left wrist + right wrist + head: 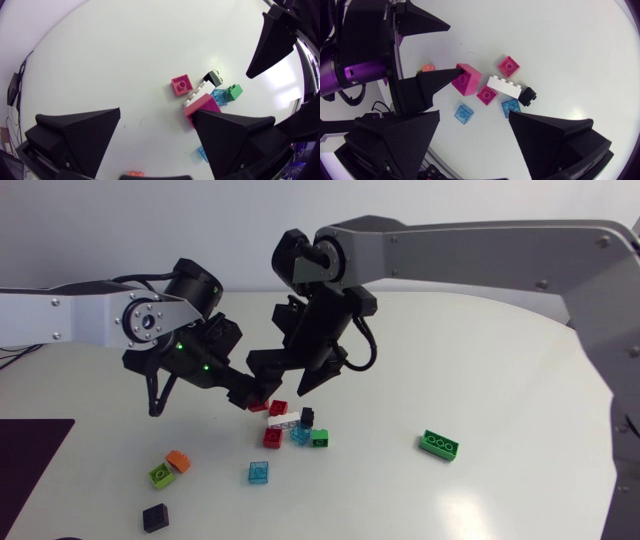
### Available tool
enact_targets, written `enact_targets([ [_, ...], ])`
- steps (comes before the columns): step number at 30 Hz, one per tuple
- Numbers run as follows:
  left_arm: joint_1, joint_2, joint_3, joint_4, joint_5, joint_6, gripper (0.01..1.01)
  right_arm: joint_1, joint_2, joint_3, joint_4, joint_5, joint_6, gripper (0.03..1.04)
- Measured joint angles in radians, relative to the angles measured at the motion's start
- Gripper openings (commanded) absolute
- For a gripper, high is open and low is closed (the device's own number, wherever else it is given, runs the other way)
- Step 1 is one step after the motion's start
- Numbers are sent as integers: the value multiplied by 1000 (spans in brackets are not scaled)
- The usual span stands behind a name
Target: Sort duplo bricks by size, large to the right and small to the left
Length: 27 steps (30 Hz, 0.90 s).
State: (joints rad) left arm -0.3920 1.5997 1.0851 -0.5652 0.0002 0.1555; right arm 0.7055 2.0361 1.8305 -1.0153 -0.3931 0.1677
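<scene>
- Near edge of the table (500, 500), left side: black brick (155, 517), then lime brick (162, 475) touching orange brick (178, 462). These look like the small ones, already sorted.
- Right side, well apart from the rest: long green brick (439, 445), alone.
- Mid-table: loose blue brick (258, 472), then a tight cluster around a white brick (283, 423).
- Just beyond the cluster: left gripper (156, 112), fingers spread wide, gripping nothing. One fingertip rests against a red block (202, 105); the other finger stands well clear.
- Right gripper (475, 112) hangs close beside it, also wide open and empty.
- Step, as I judge it: the left gripper takes the red block. Centre the block between both fingers before closing, or one finger will only shove it into the white brick. The right arm should hold back, as the fingers are crowded.
- Right wrist view shows the block whole and seemingly tipped on the fingertip; the left wrist view hides half of it behind its own finger.
- Only the head view shows the green brick.
</scene>
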Motion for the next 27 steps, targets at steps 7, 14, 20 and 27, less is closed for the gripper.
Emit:
enact_targets([
  [7,23,18,0,4,20,-8,985,0,52,4,3,0,0,995],
  [14,41,-31,0,3,42,-31,985,0,73,48,-3,-4,0,995],
  [20,64,-100,0,-11,61,-53,985,-14,95,103,-10,-32,-3,995],
  [27,58,-150,1,-50,129,-63,985,-55,131,208,-3,-37,23,995],
])
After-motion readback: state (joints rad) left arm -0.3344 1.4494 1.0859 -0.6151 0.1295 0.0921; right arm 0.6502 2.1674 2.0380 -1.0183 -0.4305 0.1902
